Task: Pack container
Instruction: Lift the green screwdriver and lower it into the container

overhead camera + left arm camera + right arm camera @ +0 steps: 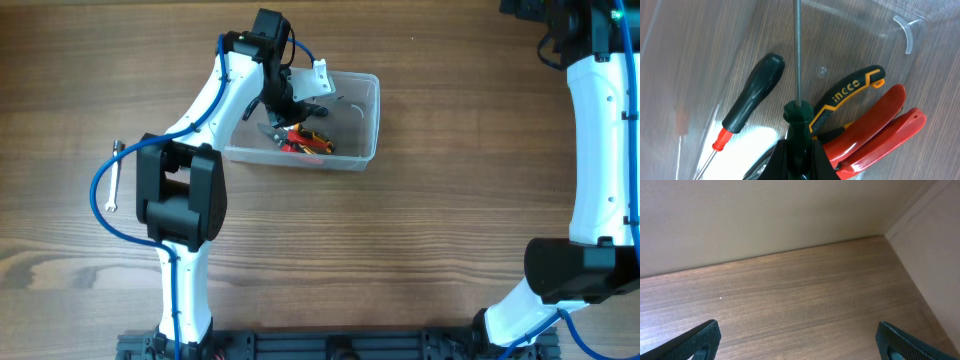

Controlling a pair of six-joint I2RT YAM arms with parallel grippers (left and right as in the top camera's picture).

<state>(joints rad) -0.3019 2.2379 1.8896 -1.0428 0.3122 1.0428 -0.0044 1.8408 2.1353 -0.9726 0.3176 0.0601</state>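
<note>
The clear plastic container sits on the table at upper centre. My left gripper reaches down into it, and in the left wrist view it is shut on the dark green handle of a screwdriver whose steel shaft points away. Under it lie a black-handled screwdriver with a red collar, black-and-yellow pliers and red-handled pliers. The tools show as a red and yellow cluster in the overhead view. My right gripper is open and empty above bare table at the far right.
A silver wrench lies on the table left of the left arm, outside the container. A wall and corner rise behind the table in the right wrist view. The right arm stands along the right edge.
</note>
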